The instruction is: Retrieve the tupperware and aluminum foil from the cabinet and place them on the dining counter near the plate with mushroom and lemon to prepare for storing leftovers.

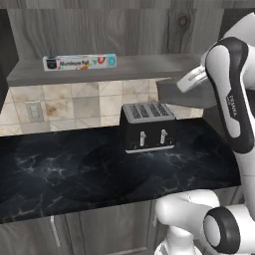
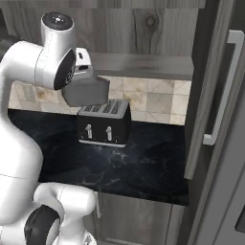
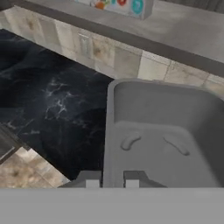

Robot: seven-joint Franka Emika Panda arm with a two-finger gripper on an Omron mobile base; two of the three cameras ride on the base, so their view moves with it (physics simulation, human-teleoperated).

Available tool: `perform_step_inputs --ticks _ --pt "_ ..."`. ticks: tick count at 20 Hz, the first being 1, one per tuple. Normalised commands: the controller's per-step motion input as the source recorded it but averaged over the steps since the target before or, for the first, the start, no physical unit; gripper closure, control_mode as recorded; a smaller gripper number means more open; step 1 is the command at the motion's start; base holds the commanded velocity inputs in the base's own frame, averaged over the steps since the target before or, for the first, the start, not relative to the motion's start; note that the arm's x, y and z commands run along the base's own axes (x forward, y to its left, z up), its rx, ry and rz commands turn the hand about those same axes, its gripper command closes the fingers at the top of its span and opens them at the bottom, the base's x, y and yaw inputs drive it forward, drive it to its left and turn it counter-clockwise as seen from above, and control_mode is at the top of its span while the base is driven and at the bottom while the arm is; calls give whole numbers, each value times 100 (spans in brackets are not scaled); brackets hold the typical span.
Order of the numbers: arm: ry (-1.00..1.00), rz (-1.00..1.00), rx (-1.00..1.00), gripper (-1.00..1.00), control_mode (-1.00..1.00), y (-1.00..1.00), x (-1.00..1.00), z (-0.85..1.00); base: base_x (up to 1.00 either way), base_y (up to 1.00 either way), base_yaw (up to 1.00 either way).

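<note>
Left base view: grey cabinet [image 1: 99, 30] standing open above a black tiled-back counter [image 1: 74, 174], with the tupperware held up in the air.
From big to small: the cabinet's shelf board [image 1: 144, 67] carries the aluminum foil [image 1: 79, 62] at its left end; a black toaster [image 1: 148, 127] sits on the counter below; the grey tupperware [image 3: 175, 127] hangs above and just right of the toaster, its near wall pinched between the closed jaws of the gripper [image 3: 112, 181], well apart from the foil.
</note>
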Motion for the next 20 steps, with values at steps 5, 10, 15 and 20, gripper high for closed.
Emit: perform_step_inputs --ticks 5,10,15,20 --pt "35 0 -8 100 -100 8 -79 -77 0 0 0" --pt "26 0 -4 100 -100 0 -29 -53 0 0 0" --pt "16 2 0 100 -100 -2 -16 -30 0 0 0" --pt "5 2 0 100 100 0 -12 -8 -73 16 31"
